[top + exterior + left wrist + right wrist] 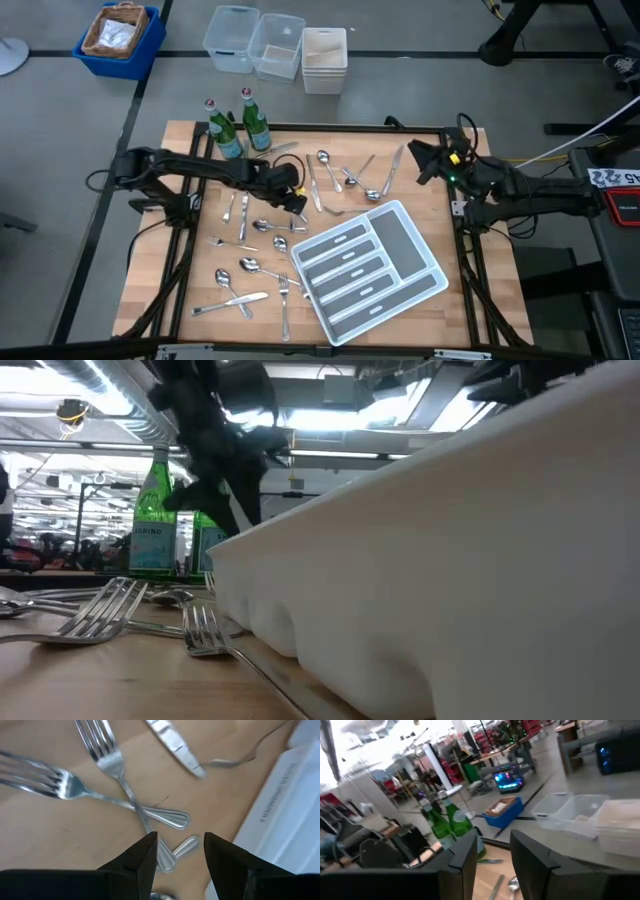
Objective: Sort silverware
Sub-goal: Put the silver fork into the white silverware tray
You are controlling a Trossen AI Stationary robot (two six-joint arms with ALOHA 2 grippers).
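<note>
My left claw [179, 851]: It hangs low over the table [200, 300], near the middle, just beside the white tray [420, 262]. The fingers are spread apart. Nothing is between them.

What is under it: Two forks [80, 785] lie crossed on the wood. The handle ends sit right below my open fingers. A knife [175, 742] lies a bit farther off.

My right claw [418, 160]: It waits above the table's far right corner. Its fingers stand apart too, and it holds nothing.

The silverware [250, 265]: Forks, spoons and knives lie all over the table. Most are on the left half and near the two green bottles [238, 125]. A few more lie just past the tray's far side.

The tray: It sits on the right half of the table, turned at a slant. From above, all its slots look empty. I cannot see any piece inside.

How much is done: I think almost nothing. No piece I can see is in its slot yet.

What is left: Nearly all of it. Each fork, spoon and knife must still go into the tray, like with like.

My step now: I guess I am about to pick up one of the crossed forks.

What could go wrong: The forks lie on each other, so I might lift both.
</note>
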